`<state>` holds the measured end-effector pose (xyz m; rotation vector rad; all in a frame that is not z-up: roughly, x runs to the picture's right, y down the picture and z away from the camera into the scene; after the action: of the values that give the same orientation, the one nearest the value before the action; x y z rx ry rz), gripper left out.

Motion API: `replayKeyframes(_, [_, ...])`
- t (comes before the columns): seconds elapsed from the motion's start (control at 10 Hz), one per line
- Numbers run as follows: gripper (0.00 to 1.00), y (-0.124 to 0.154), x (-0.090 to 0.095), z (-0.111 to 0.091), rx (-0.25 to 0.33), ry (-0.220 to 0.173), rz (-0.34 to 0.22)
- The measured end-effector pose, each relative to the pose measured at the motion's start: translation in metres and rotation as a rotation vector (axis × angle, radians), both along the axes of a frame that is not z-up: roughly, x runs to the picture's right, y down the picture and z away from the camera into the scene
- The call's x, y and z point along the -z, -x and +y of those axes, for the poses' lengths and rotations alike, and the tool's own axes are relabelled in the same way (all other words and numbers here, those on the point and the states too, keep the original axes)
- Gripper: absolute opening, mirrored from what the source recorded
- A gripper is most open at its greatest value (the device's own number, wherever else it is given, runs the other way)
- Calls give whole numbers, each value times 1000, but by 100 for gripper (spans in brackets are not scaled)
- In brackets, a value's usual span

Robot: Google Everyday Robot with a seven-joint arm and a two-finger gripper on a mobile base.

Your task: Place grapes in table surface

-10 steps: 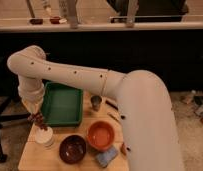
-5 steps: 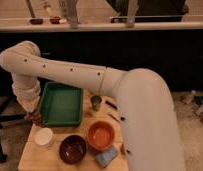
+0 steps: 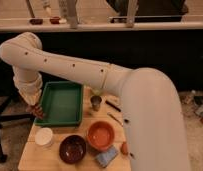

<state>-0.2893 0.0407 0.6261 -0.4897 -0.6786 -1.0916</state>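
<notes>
My gripper (image 3: 36, 111) hangs at the end of the white arm, over the left edge of the green tray (image 3: 62, 102) and high above the table's left side. It is shut on a small dark purple-brown cluster, the grapes (image 3: 39, 114), held in the air. The light wooden table surface (image 3: 30, 159) shows bare at the front left corner, below and in front of the gripper.
A white bowl (image 3: 44, 136) sits just in front of the gripper. A dark maroon bowl (image 3: 72, 148), an orange bowl (image 3: 101, 135), a blue sponge (image 3: 107, 156) and an orange-red fruit (image 3: 124, 148) line the front. A metal cup (image 3: 96, 103) stands right of the tray.
The gripper with the grapes has risen from just over the white bowl and moved back toward the tray's left edge.
</notes>
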Motion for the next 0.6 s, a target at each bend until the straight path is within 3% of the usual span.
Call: replayKeyframes(0.6, [0, -94, -13, -23, -164, -1, 131])
